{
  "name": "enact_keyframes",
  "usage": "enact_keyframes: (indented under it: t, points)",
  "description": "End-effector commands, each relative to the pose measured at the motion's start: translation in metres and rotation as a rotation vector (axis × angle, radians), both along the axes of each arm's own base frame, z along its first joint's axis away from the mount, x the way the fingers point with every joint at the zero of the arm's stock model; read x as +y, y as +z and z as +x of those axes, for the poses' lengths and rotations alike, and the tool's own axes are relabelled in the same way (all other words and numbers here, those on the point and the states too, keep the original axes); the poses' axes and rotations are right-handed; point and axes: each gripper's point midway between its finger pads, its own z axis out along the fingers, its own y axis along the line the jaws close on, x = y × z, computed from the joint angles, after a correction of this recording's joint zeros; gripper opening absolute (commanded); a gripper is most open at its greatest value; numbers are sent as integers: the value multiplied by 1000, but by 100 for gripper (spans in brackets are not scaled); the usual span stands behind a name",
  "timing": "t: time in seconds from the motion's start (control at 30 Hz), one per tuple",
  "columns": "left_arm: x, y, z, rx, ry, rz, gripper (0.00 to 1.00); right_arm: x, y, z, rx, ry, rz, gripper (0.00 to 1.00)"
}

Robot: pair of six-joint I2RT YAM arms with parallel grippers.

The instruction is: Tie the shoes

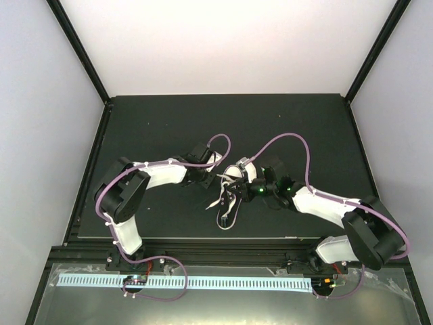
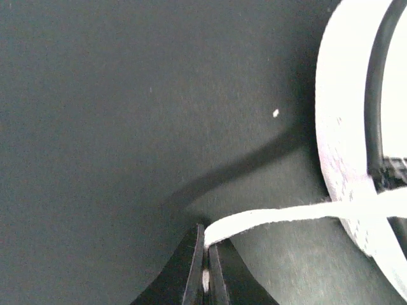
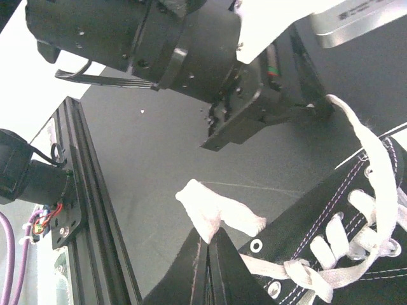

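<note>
The black canvas shoe (image 1: 230, 203) with its white sole rim lies on the dark mat between both arms. In the left wrist view, my left gripper (image 2: 205, 231) is shut on the end of a flat white lace (image 2: 286, 216) that runs right to the shoe's white rubber rim (image 2: 343, 127). My right gripper (image 3: 211, 236) is shut on a folded loop of white lace (image 3: 219, 213) just beside the shoe's eyelet side (image 3: 331, 197). From above, the left gripper (image 1: 216, 181) is off the shoe's left side and the right gripper (image 1: 238, 191) is over the shoe.
The left arm's black wrist body (image 3: 241, 95) hangs close in front of the right gripper. The mat's near edge and a black aluminium rail (image 3: 95, 210) lie to the left. White walls (image 1: 223, 47) enclose the black mat (image 1: 162, 128) at the back and sides.
</note>
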Motion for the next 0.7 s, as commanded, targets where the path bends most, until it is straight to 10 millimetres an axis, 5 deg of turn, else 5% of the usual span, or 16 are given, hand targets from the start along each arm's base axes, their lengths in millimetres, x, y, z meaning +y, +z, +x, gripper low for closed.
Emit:
enact_keyframes:
  t: [0.0,0.17,0.33,0.43,0.67]
  points:
    - [6,25,-13,3,53,-59,2,0,2,4,-9,-21,1,2]
    - [16,47,-51,70,113,-173,2,-2,5,10,-18,-54,-14,2]
    - [5,52,-117,311,80,-321,2,-1,8,12,-13,-58,-9,1]
    - [-18,68,-159,436,-7,-407,2,-1,8,13,-14,-64,-11,2]
    - [-101,151,-219,566,-239,-720,4,0,9,14,-10,-66,-6,2]
